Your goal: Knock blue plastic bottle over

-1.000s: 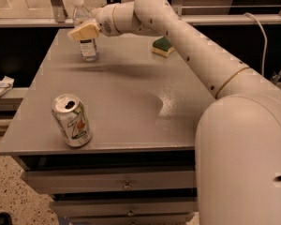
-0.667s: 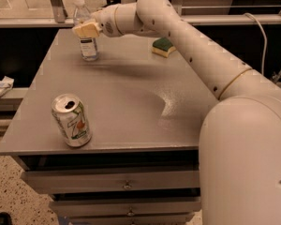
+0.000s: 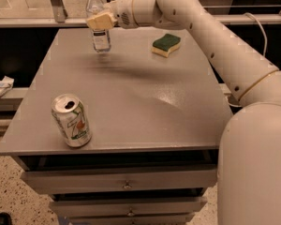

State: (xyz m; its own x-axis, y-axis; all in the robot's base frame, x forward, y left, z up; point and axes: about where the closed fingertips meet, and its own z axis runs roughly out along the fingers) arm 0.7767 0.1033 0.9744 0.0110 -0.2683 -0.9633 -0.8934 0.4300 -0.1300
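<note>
The blue plastic bottle (image 3: 101, 40) is a slim clear bottle with a white cap and a white label. It is held upright in the air near the far left edge of the grey table (image 3: 131, 93). My gripper (image 3: 100, 21) reaches in from the right. Its tan tip lies across the bottle's middle, holding it, and hides that part. The bottle's neck and cap show above the gripper, and its labelled lower half shows below.
A green-and-white soda can (image 3: 71, 121) stands upright near the table's front left corner. A green and yellow sponge (image 3: 166, 45) lies at the back, right of the bottle. My arm spans the right side. Drawers sit under the tabletop.
My gripper has moved right and a little up. The bottle has shifted the same way with it and is still upright. The can has not moved.
</note>
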